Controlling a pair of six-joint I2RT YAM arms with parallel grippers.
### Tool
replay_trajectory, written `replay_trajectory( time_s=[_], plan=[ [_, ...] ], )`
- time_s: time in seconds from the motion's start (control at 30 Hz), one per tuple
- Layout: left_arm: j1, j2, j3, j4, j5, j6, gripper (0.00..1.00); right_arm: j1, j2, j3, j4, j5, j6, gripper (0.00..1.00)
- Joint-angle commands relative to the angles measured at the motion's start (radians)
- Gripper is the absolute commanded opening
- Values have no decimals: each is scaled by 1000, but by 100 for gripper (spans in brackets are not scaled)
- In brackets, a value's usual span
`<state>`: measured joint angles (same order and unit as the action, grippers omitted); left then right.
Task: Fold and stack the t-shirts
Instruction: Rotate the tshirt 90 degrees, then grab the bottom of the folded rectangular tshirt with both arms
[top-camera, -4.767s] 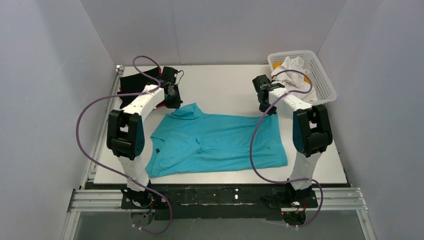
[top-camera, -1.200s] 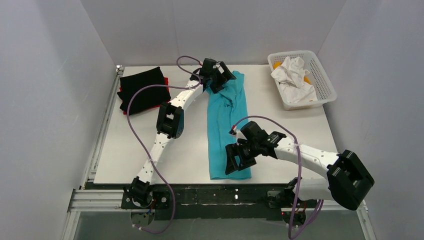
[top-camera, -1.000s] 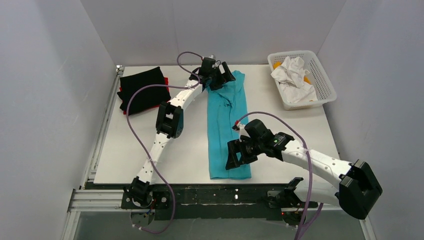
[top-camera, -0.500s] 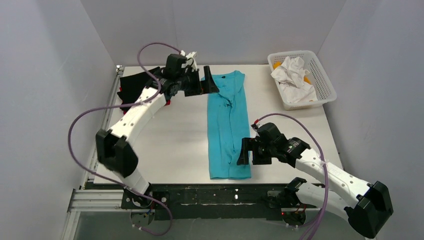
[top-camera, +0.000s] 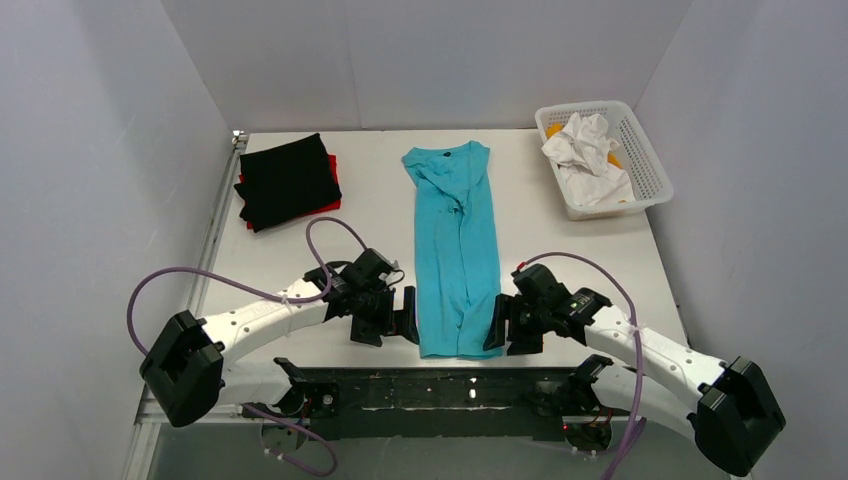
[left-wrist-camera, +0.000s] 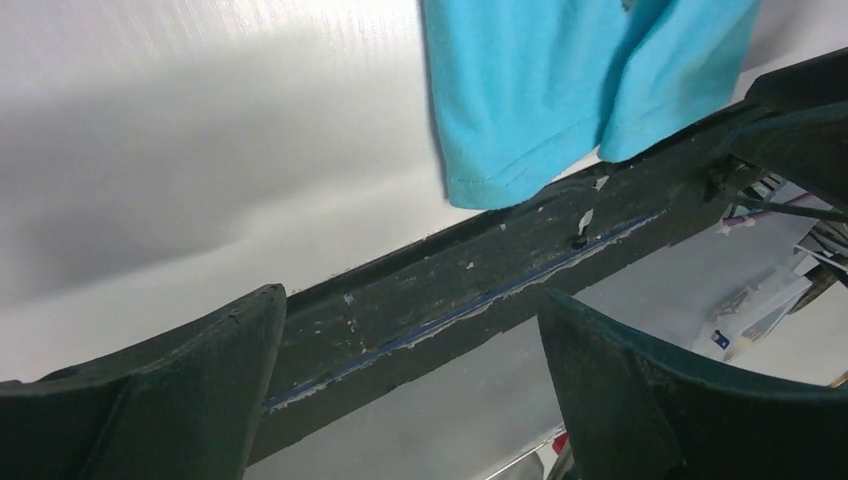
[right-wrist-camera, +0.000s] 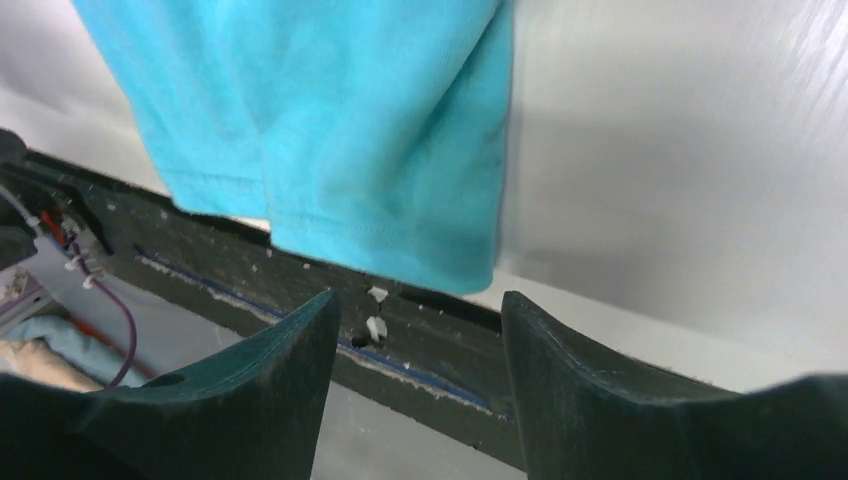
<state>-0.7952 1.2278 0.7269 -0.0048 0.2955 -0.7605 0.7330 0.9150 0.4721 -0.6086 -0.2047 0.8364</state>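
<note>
The turquoise-blue t-shirt lies folded into a long narrow strip down the middle of the table, collar at the far end, hem at the near edge. My left gripper sits low just left of the hem, open and empty; its wrist view shows the hem corner ahead of the left gripper. My right gripper sits just right of the hem, open with nothing between its fingers; its wrist view shows the hem above the right gripper. A folded black t-shirt rests on a red one at the far left.
A white mesh basket with crumpled white cloth stands at the far right. The white table ends at a dark front rail right below both grippers. Grey walls enclose the table on three sides.
My left arm has swung from the collar end down to the near hem's left side. My right gripper has shifted closer to the hem's right corner and its jaws have narrowed somewhat.
</note>
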Motion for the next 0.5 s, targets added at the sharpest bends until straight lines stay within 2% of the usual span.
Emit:
replay_trajectory(
  time_s=[0.0, 0.13, 0.37, 0.47],
  plan=[
    [-46, 29, -39, 47, -57, -98, 98, -6, 71, 5, 84, 70, 31, 66],
    [-80, 108, -52, 139, -94, -126, 96, -7, 119, -3, 115, 75, 39, 62],
    [-102, 281, -17, 184, -72, -163, 84, -7, 141, -20, 106, 58, 73, 29],
    [-125, 317, -18, 207, -62, -179, 76, -7, 136, -47, 122, 17, 93, 10]
  ],
)
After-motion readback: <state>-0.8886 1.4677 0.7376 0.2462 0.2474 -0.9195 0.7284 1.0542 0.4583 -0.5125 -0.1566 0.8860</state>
